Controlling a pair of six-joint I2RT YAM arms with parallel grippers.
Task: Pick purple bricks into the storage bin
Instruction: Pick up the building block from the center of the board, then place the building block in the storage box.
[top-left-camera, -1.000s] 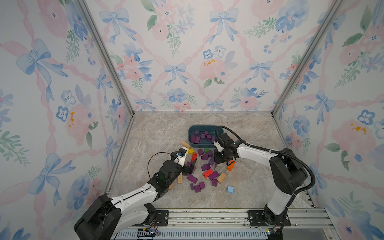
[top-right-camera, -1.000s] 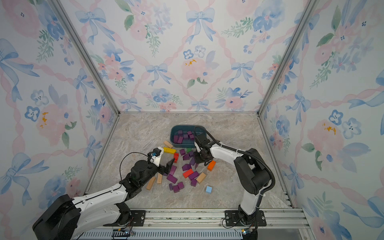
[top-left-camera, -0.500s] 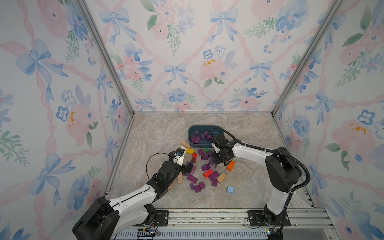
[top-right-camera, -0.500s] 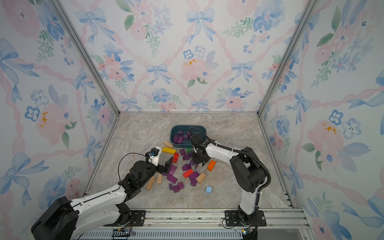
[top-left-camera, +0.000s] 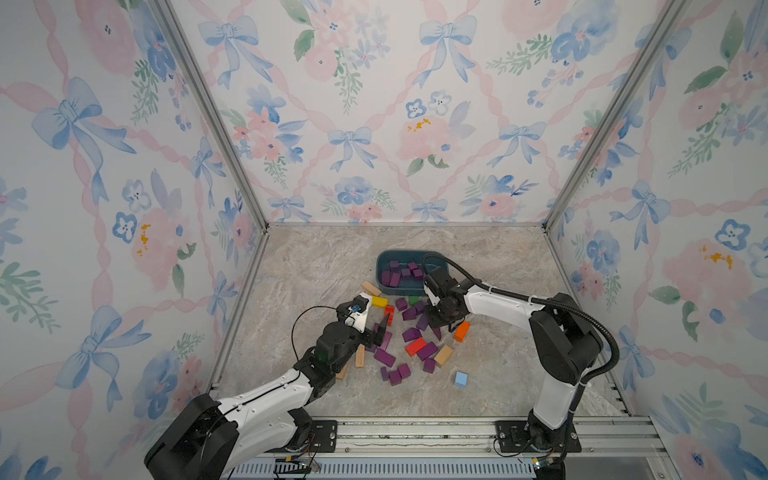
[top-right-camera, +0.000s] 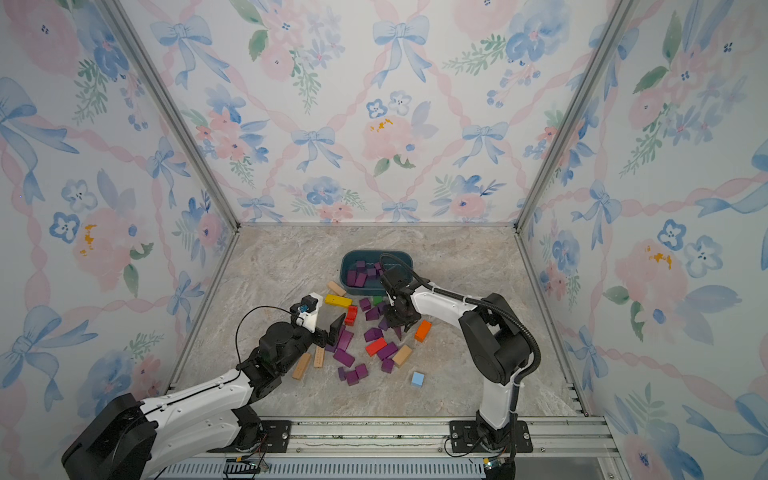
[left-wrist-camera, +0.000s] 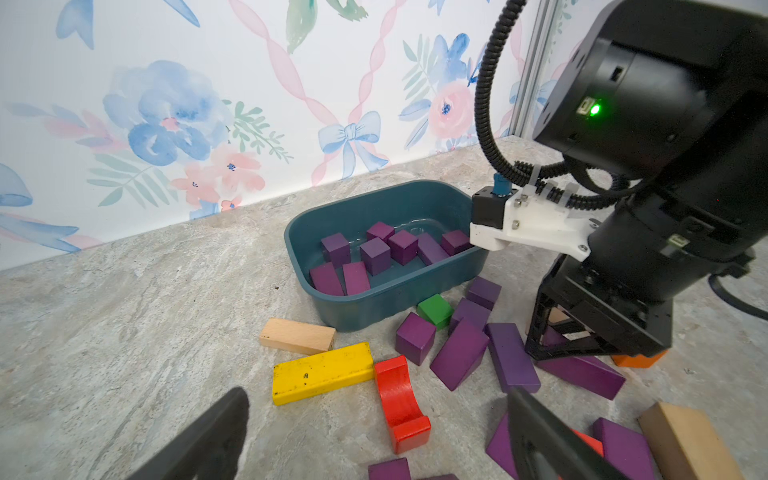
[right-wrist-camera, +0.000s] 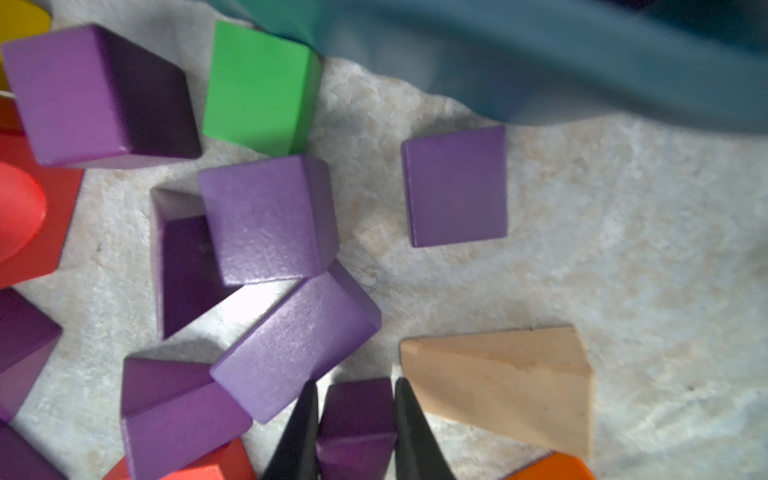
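In both top views, a high camera head above the 6 o'clock edge looks down on the whole grey marbled bench (top-left-camera: 316, 266). The left wrist camera sits low, facing the dark teal plastic storage bin (left-wrist-camera: 374, 307) toward 1 o'clock. The right wrist camera looks down from close up. Both wrist views share the green wooden cube (right-wrist-camera: 257, 87).
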